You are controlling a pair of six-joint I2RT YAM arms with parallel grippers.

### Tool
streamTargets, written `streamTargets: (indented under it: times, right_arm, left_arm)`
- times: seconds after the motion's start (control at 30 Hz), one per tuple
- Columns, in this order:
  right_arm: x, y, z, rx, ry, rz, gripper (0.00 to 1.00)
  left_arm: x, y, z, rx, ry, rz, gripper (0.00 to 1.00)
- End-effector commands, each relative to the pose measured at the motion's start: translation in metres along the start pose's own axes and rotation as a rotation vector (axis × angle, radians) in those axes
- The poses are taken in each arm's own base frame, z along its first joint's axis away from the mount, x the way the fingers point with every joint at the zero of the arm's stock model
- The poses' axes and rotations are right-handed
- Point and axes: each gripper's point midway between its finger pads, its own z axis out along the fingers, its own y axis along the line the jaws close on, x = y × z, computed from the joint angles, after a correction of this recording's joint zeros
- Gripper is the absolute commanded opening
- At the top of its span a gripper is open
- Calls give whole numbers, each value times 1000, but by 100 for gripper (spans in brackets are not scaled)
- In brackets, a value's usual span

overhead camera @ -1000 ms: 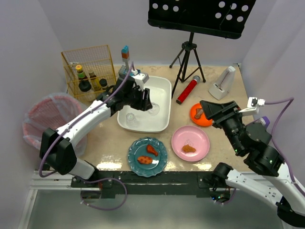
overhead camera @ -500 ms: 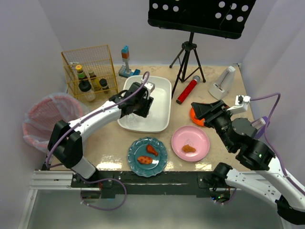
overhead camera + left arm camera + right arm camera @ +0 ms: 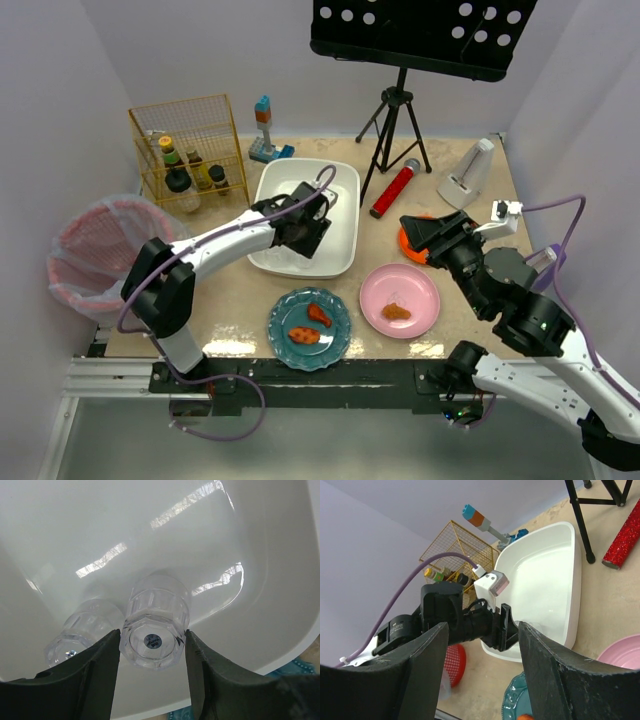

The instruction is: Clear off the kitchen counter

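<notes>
**Left arm dips into the tub**

The left gripper point(image 3: 306, 235) has come down from up over the middle of the white plastic tub point(image 3: 340, 180) and now sits low inside it. The clear ribbed glass cup point(image 3: 156, 625) it holds came down too. The right gripper point(image 3: 412, 232) slid left and now hides more of the round orange plate point(image 3: 403, 241).

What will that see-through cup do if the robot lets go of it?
The clear cup looks like hard, smooth glass or plastic, so it probably won't bend but may slip in the left pincer. It is round, so laid down in the white tub it could roll. It might chip against the other cup.
</notes>
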Motion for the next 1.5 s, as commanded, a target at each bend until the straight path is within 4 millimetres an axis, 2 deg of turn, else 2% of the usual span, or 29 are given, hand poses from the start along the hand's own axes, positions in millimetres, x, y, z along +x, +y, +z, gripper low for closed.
streamTargets:
  times: [0.0, 0.27, 0.4, 0.43, 0.53, 0.6, 0.77, 0.93, 1.27, 1.4, 1.47]
  right_arm:
    - [0, 4, 2, -18, -4, 12, 63]
    - [2, 0, 2, -4, -1, 6, 63]
    - [4, -1, 3, 1, 5, 5, 64]
    - [4, -1, 3, 3, 5, 5, 64]
    - [5, -5, 5, 28, 6, 2, 66]
    - [5, -6, 5, 42, 7, 1, 71]
    - [5, -5, 6, 48, 13, -5, 81]
    - [9, -5, 10, 65, 31, -15, 98]
    - [15, -9, 16, 94, 48, -32, 98]
    - [14, -8, 14, 87, 41, -32, 98]
    - [14, -9, 15, 90, 42, -40, 98]
  left_arm:
    - [-11, -3, -3, -19, -13, 31, 0]
    - [-5, -3, -3, -25, 39, 36, 1]
    - [-7, -4, -5, -23, 45, 37, 18]
    - [-8, -5, -6, -18, 43, 37, 25]
    - [-10, -6, -7, -14, 38, 33, 37]
    - [-11, -6, -8, -13, 35, 28, 42]
    - [-10, -9, -9, 0, 35, 22, 48]
    - [-8, -11, -7, 16, 47, 20, 50]
    - [12, -16, 6, 37, 114, 34, 57]
    - [13, -16, 8, 37, 120, 32, 70]
    - [13, -15, 6, 36, 118, 33, 73]
